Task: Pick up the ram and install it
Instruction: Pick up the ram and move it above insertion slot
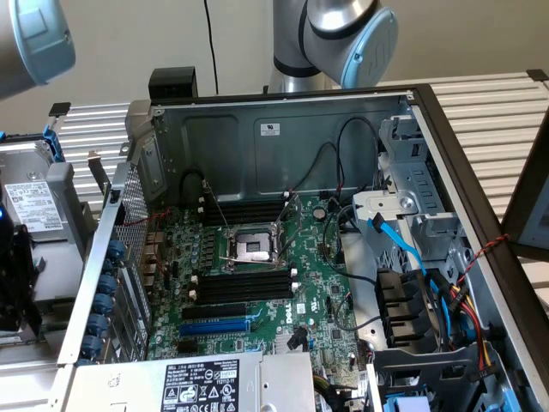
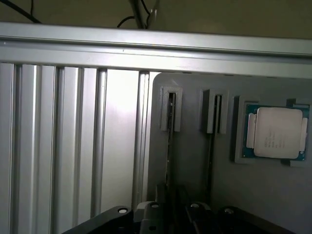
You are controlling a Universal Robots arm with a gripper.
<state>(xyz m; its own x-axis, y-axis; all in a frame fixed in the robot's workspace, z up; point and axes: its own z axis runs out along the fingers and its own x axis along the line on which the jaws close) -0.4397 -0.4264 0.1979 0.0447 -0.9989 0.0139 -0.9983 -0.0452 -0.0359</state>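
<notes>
Straddling the ram (image 2: 169, 146), the hand (image 2: 174, 213).

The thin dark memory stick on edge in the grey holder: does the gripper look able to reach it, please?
Probably yes: the gripper is lined up over the thin dark memory stick, nothing lies across it, and the second stick and silver-lidded processor sit apart from it.

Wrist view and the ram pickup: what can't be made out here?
Wrist view: the ram stands edge-on in its grey holder, label and chips hidden.
Wrist view: the gripper is cut off by the frame edge; contact with the ram unclear.
Wrist view: the CPU has printing too small to read.
Exterior view: its left edge cuts off the arm.
</notes>
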